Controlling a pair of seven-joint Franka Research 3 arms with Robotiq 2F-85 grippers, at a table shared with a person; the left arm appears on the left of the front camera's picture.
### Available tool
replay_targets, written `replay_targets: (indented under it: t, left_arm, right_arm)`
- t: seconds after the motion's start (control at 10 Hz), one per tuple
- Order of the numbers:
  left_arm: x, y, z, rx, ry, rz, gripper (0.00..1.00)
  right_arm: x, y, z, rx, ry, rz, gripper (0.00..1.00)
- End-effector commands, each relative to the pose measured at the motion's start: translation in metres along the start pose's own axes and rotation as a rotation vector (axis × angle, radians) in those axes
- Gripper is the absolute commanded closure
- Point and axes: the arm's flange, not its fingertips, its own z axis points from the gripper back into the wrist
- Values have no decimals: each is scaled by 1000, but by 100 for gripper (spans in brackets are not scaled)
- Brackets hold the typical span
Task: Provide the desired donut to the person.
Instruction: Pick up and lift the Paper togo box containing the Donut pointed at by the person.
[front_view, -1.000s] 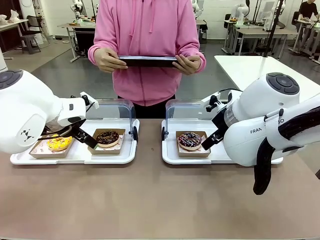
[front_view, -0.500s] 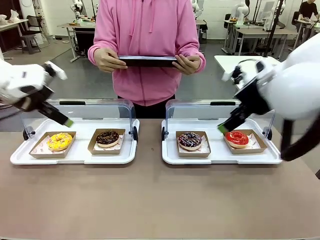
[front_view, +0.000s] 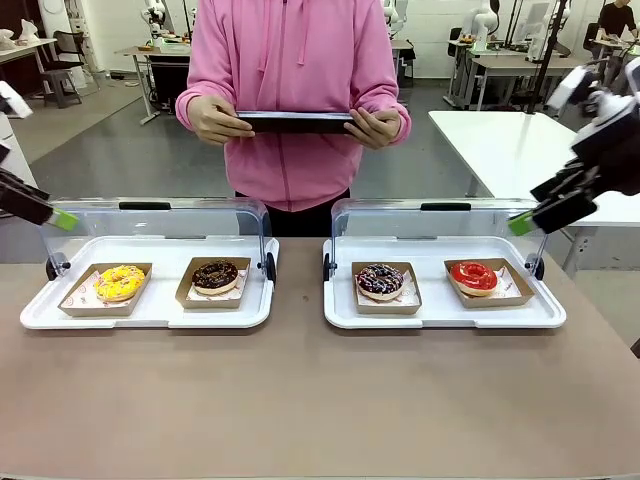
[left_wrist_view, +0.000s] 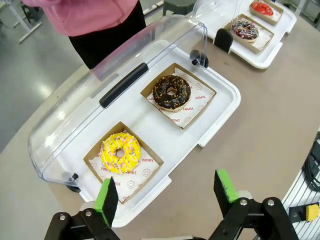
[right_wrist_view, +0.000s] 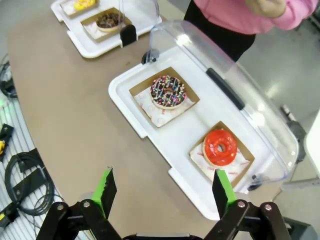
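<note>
No donut has been taken yet, so the task is at the choosing stage: the yellow-iced donut (front_view: 120, 282) and chocolate donut (front_view: 215, 274) lie in the left tray (front_view: 150, 314), and the sprinkled donut (front_view: 380, 279) and red-glazed donut (front_view: 474, 275) lie in the right tray (front_view: 440, 318). Each sits in its own card boat (front_view: 198, 297), with both clear lids (front_view: 150, 222) swung back. The left gripper (left_wrist_view: 166, 189) and right gripper (right_wrist_view: 163, 186) hang above their trays, jaws spread wide and holding nothing. The next move probably depends on learning which donut is wanted. After that, the arm on that side would likely come down, pinch the card boat's edge rather than the icing, clear the raised lid and carry it across to the person (front_view: 295, 80). The front view shows what the wrist views cut off: the person's hands (front_view: 213, 120) both grip a dark flat board (front_view: 297, 122) (tablet or tray, I cannot tell), and neither hand points at a donut. The wrist views instead look down from above, giving the gap between each pair of green pads and the printed paper under the donuts. The table (front_view: 300, 400) in front of the trays is bare.
</note>
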Motion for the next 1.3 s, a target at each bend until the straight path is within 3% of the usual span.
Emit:
replay_targets:
  t: [0.0, 0.7, 1.2]
  left_arm:
    - [-100, -53, -18, -20, -68, 14, 0]
    - [-100, -31, -10, 8, -198, 67, 0]
    - [-100, -28, -4, 12, -208, 61, 0]
  right_arm:
    - [-87, 49, -29, 29, -50, 40, 0]
    - [-88, 39, -26, -77, -173, 31, 0]
    - [-82, 41, -24, -99, -177, 48, 0]
